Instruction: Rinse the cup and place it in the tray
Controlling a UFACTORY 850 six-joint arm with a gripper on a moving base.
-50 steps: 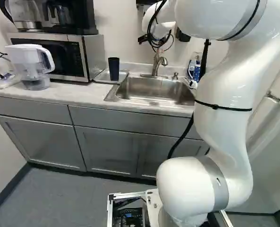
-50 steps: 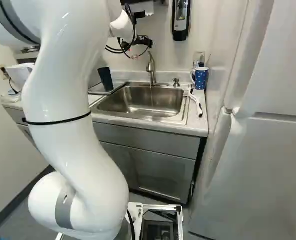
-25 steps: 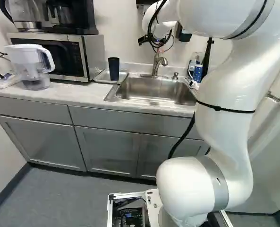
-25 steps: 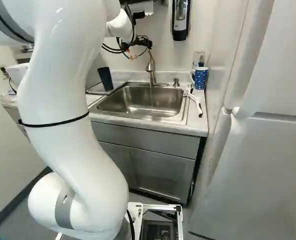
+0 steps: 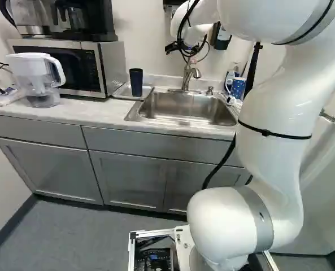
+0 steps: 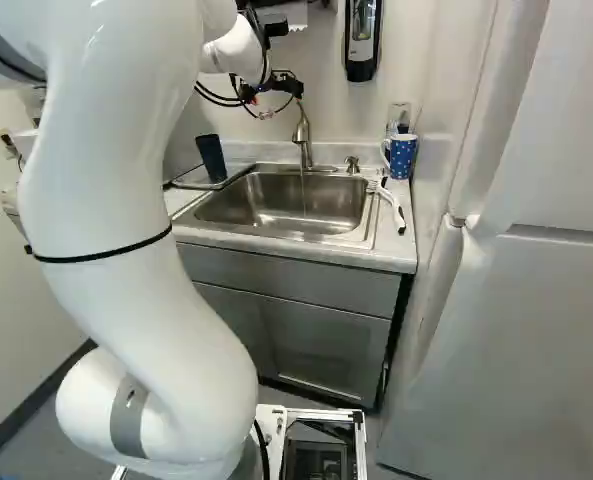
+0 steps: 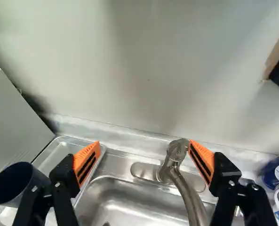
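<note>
High above the sink's back edge, close to the faucet, hangs my gripper (image 5: 192, 58) in the left base view. The wrist view shows the gripper (image 7: 144, 153) open, its orange pads wide apart with nothing held; the faucet (image 7: 180, 176) appears beside one fingertip. A dark cup (image 5: 136, 82) stands on the metal tray (image 5: 121, 92), left of the sink (image 5: 183, 122). In the wrist view the cup (image 7: 17, 183) lies outside the other finger, at the tray (image 7: 59, 145). A thin stream seems to fall from the faucet (image 6: 303, 135).
A blue dotted mug (image 6: 402, 156) and a white-handled brush (image 6: 394, 208) lie right of the sink. A microwave (image 5: 71, 66) with a coffee maker on top and a water pitcher (image 5: 38, 79) occupy the counter's left. A soap dispenser (image 6: 361, 40) hangs on the wall; a fridge (image 6: 516, 300) stands at right.
My arm's upper links have swung a little, rightward in the left base view and leftward in the right one. The gripper has stayed close to the faucet. Base and cup have not moved.
</note>
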